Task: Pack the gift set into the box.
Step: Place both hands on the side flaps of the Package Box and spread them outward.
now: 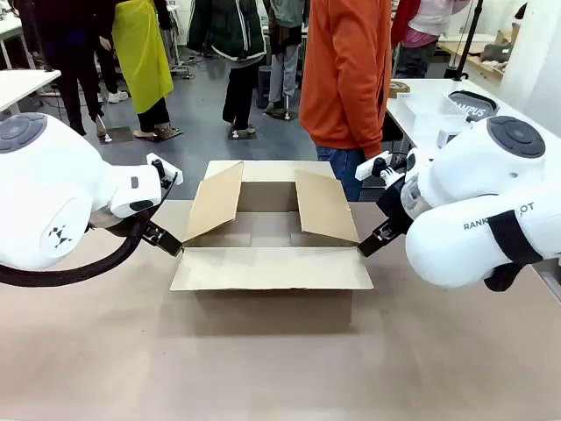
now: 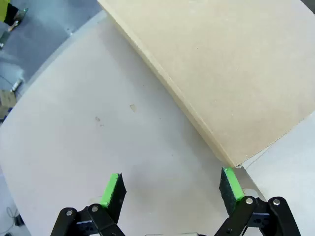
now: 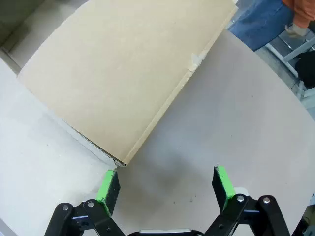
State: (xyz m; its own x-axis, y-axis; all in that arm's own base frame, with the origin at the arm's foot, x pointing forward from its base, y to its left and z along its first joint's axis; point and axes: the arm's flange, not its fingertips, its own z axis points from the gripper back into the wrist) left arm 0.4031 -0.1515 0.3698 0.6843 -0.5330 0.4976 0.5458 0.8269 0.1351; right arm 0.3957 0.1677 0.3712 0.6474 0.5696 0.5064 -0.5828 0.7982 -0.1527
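The box (image 1: 267, 303) sits square in the middle of the worktop (image 1: 280, 377), its long axis running left to right between the two arms. The mouth is open: the near flap (image 1: 272, 268) is folded out flat toward the robot, and the two side flaps stand tilted above the opening.

The left gripper (image 1: 166, 239) hangs at the box's near-left corner, jaws spread, nothing between them. In the left wrist view the flap's corner lies just ahead of one green pad (image 2: 231, 187); whether they touch, I cannot tell. The right gripper (image 1: 375, 239) mirrors it at the near-right corner, also spread wide and empty. In its wrist view the flap corner is just beside the pad (image 3: 108, 186).

So each arm is about equally near its own end of that near flap, and the box lies inward from both. What shows of the box's floor looks bare, so I'd say nothing is packed yet.

A person in an orange top (image 1: 346, 70) stands at the far side, just behind the box. Any load would likely come over the far edge and drop in along that long axis.
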